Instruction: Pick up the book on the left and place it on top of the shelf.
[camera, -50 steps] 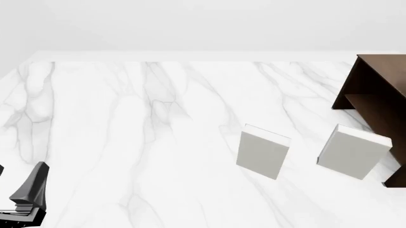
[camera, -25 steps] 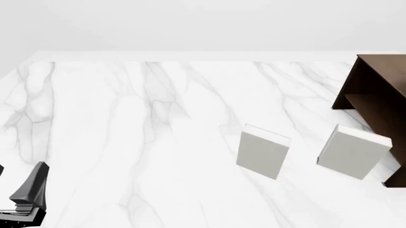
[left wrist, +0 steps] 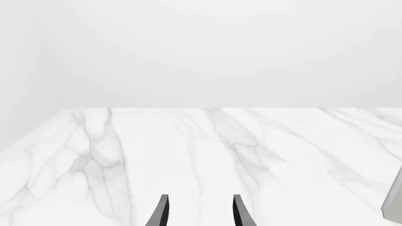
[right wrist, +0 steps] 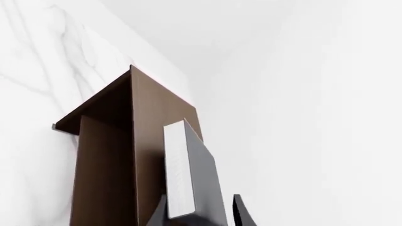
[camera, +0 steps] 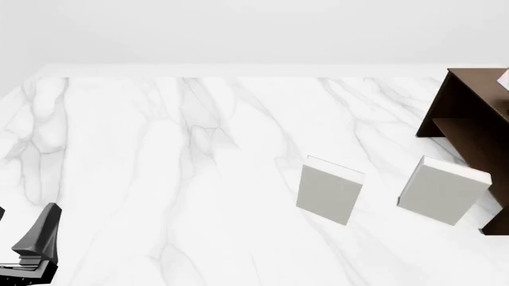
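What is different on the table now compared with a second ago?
Very little. In the front view a small pale corner has come into sight at the right edge, above the shelf. It is likely the book that the right wrist view shows between the right gripper fingers beside the shelf top. The two grey books and the left gripper have not moved.

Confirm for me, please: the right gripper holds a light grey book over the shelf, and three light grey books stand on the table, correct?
Not quite: the front view shows two light grey books on the table, not three. The right gripper does hold a light grey book by the shelf.
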### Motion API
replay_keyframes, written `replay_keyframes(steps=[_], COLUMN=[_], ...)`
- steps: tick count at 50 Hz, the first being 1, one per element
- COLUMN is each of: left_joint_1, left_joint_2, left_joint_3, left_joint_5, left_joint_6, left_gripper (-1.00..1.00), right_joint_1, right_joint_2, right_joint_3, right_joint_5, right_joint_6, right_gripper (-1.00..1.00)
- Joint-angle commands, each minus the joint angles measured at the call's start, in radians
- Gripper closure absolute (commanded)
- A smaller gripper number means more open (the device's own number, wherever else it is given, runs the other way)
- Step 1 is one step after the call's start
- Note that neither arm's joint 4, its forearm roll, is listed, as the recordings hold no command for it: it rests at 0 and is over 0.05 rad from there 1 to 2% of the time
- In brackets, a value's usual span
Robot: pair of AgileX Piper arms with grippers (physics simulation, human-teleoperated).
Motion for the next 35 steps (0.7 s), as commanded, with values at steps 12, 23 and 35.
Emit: replay_keyframes(steps=[12, 23, 35], left_joint_1=[0.000, 0.000, 0.000], left_joint_2=[0.000, 0.000, 0.000], left_joint_3=[0.000, 0.000, 0.000], left_joint_5=[0.000, 0.000, 0.000], left_joint_6=[0.000, 0.000, 0.000], left_gripper=[-1.00, -1.00, -1.00], right_joint_1=[0.071, 0.100, 0.151], right_joint_2=[-0.213, -0.254, -0.277], right_joint_3=[0.158, 0.181, 0.183], right_joint_5=[0.023, 0.024, 0.009], right_joint_6=[0.107, 0.141, 0.199], right_gripper=[-1.00, -1.00, -1.00])
